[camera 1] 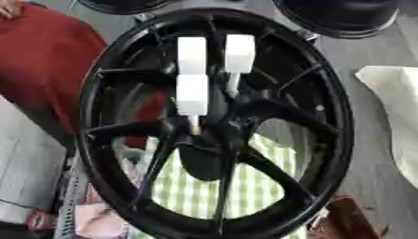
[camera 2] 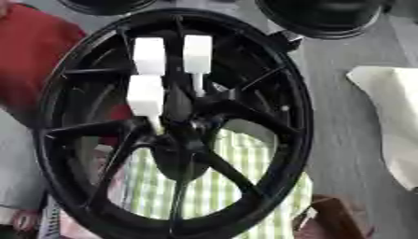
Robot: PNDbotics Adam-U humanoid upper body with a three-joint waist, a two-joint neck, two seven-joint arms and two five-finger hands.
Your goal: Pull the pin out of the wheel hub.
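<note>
Though no robot hand shows, pins (camera 1: 192, 93) (white) stand in wheel hub (camera 1: 214, 135).

Three white block-headed pins (camera 1: 192, 94) are seen standing in the black spoked wheel hub (camera 1: 214, 135), set upright.

A wheel (camera 1: 326, 140) is filling the middle of the view. Three pins are standing in its hub (camera 1: 204, 140): one (camera 1: 192, 55) at upper left, one (camera 1: 240, 53) just to its right, and one (camera 1: 192, 94) directly before the first. A cloth (camera 1: 204, 191) is lying under the wheel's near half. Two more wheels (camera 1: 343, 16) are sitting behind it. A sheet (camera 1: 396, 107) is lying to the right.
</note>
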